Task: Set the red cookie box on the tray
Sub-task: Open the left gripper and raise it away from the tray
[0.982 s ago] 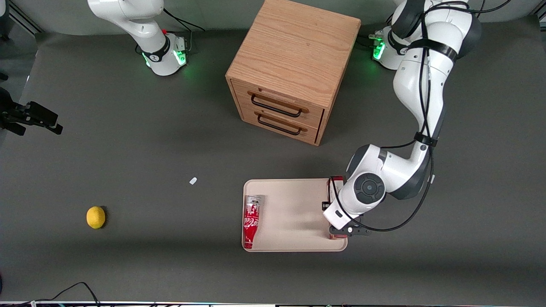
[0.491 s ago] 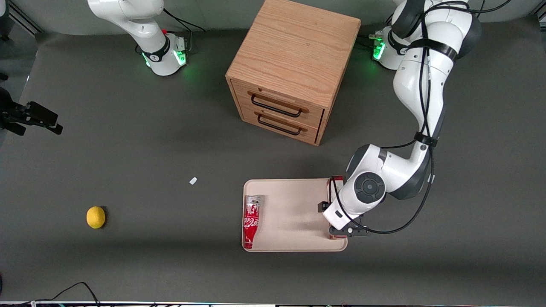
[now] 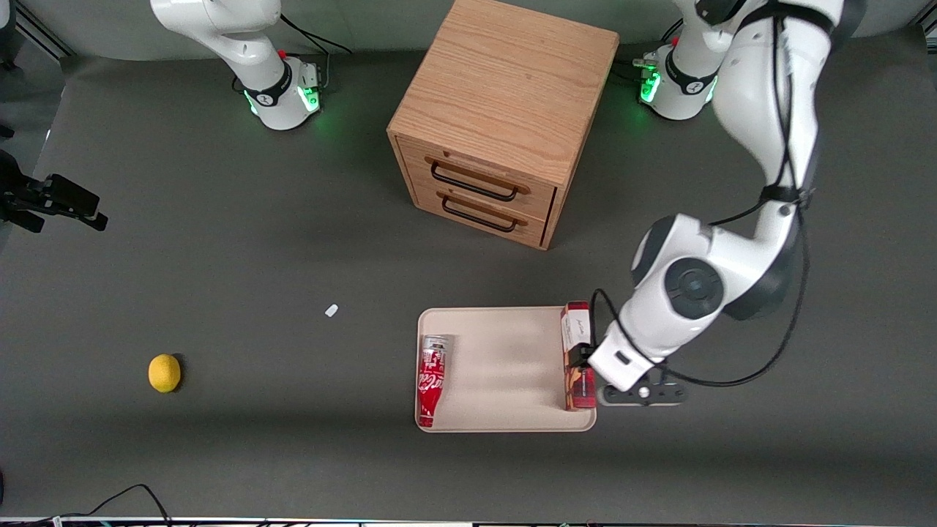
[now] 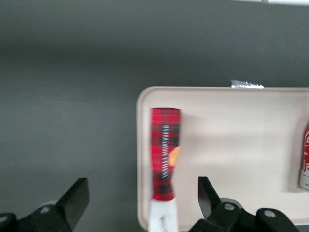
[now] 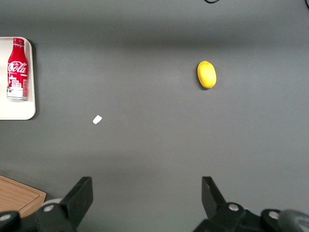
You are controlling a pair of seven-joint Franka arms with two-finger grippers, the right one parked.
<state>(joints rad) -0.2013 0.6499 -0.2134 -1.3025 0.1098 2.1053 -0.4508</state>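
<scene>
Since the earlier frames the left arm has lifted and shifted only slightly sideways, uncovering the box, which was mostly hidden under the wrist. Between the two arm bases stands the wooden drawer unit; nearer the camera, in front of its drawers, lies the tray. On the tray, the cola bottle lies along the edge toward the parked arm. The box rests along the tray's edge toward the working arm, its long axis running toward the camera, parallel to that edge. The gripper hovers above it, fingers spread wide with nothing between them; the box lies roughly midway under the gap. It is slim, red tartan, with white lettering, a tan cookie picture and one white end. Placement looks done.
</scene>
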